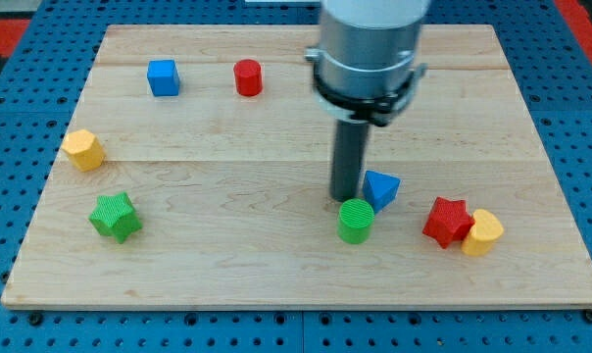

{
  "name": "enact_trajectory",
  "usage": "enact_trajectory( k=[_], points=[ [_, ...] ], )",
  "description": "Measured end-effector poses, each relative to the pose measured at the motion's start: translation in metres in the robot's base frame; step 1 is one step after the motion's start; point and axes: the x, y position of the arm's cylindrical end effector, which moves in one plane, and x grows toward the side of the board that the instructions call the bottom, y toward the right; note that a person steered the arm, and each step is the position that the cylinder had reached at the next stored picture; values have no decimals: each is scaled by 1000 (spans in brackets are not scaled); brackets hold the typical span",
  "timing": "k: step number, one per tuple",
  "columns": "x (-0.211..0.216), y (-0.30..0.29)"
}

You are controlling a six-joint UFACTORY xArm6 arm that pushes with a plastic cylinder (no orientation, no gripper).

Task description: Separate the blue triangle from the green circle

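The blue triangle (381, 187) lies on the wooden board (276, 265) right of centre. The green circle (356, 220) stands just below and left of it, nearly touching it. My tip (347, 199) is down on the board directly left of the blue triangle and just above the green circle, close against both. The rod hangs from the grey arm body at the view's top.
A red star (447, 221) and a yellow heart (482, 233) touch each other at the lower right. A green star (115, 216) and a yellow hexagon (83, 150) are on the left. A blue cube (163, 77) and a red cylinder (248, 77) sit near the top.
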Motion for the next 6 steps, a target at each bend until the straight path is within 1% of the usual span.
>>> enact_trajectory(
  k=[1, 2, 4, 5, 6],
  points=[
    [-5, 22],
    [-6, 62],
    [-7, 65],
    [-14, 56],
    [-76, 11]
  ],
)
